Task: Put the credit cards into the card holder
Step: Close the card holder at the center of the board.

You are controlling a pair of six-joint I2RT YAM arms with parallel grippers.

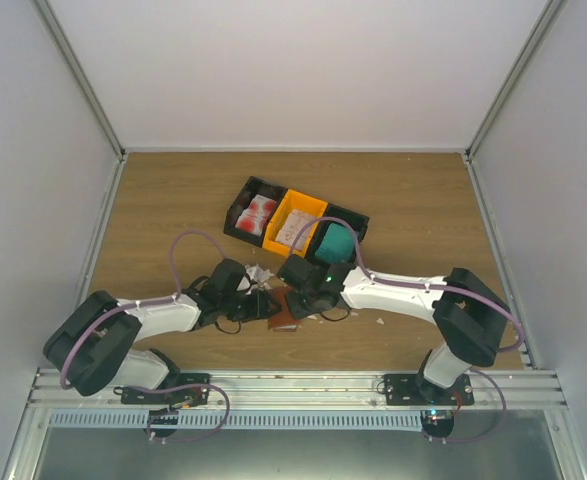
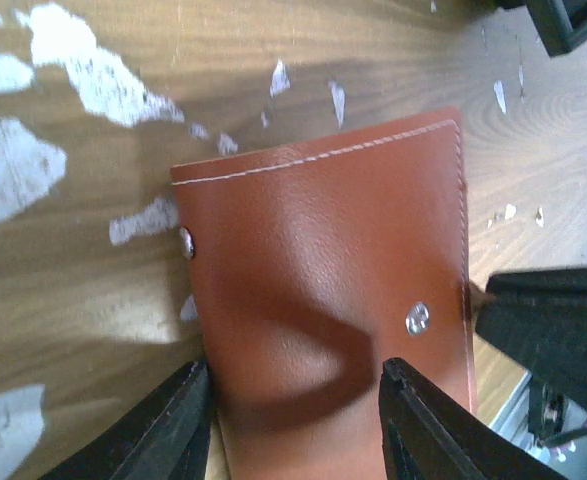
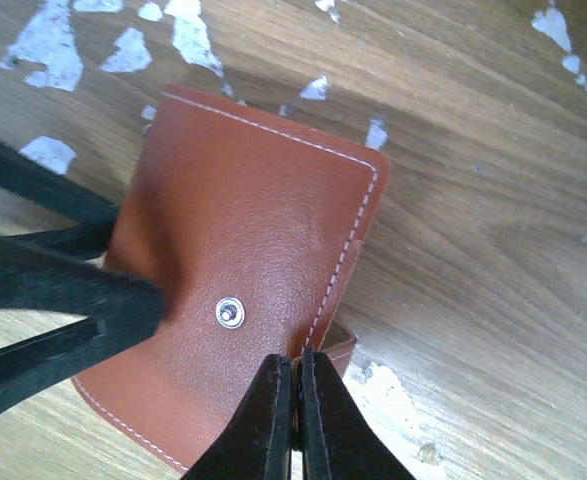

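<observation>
Opening the card holder (image 3: 243, 290), closed on the table's near middle: my right gripper (image 3: 295, 400) is pinched together on its flap edge, my left gripper (image 2: 293, 420) part open, one finger at its left edge, the other over its top face. I should lift the flap slowly while the left pins it; the credit cards (image 1: 257, 214) wait in far trays.

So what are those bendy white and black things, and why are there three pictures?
They are two robot arms bolted to a wooden table. The wide picture looks down from above. The other two come from little cameras on each arm's wrist, so you see the black fingers up close.

On the table sit three small trays, two black and one orange, with cards inside, plus white scraps. Between the arms lies a closed brown leather card holder.

The left claw is open, one finger at the card holder's left edge, the other over its top face. The right claw is pinched shut at the card holder's edge, seemingly nipping the top flap. No card is being held yet.
</observation>
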